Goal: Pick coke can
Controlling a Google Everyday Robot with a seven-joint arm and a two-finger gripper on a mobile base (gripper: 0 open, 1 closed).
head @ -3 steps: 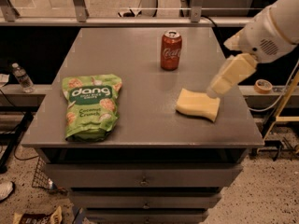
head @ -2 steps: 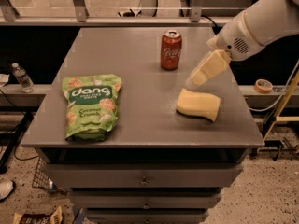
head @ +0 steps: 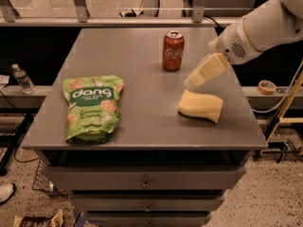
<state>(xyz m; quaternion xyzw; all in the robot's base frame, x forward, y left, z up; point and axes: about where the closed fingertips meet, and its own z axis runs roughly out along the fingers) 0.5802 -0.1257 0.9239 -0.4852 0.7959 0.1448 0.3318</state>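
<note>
The coke can [head: 173, 51] is a small red can with white script and a silver top. It stands upright at the back middle of the grey table [head: 142, 98]. My gripper [head: 195, 80] hangs from the white arm that comes in from the upper right. It points down and to the left, to the right of the can and a little nearer to the camera. It is apart from the can and holds nothing that I can see.
A pale yellow sponge [head: 200, 106] lies on the table just below the gripper. A green Dang snack bag [head: 93, 107] lies at the front left. A water bottle [head: 22, 78] and a tape roll [head: 267, 86] sit on ledges off the table.
The arm has swung left over the table, bringing the gripper from the right edge closer to the can. The can, sponge and bag have not moved.
</note>
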